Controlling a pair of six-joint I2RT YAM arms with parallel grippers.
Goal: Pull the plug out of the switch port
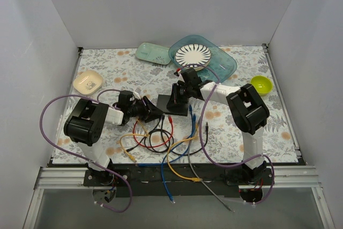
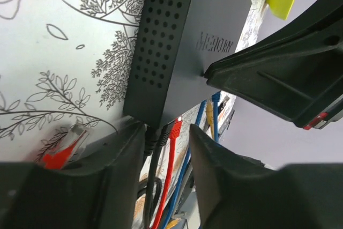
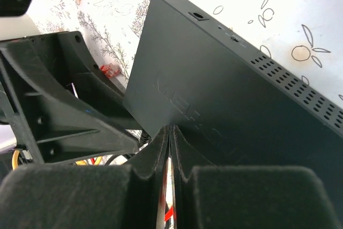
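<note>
The switch lies flat mid-way across the flowered surface, between the arms. The right hand, fingers together, rests its tip on the switch's top. The left hand, fingers apart, straddles a black cable and a red plug at the sockets.

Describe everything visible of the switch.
The switch is a flat, matte black, plastic-looking box lying on the floral table cover. Vent holes line one side; faint lettering marks its top. A black cable and a red cable enter one edge. The right gripper rests its shut jaws on the top.
</note>
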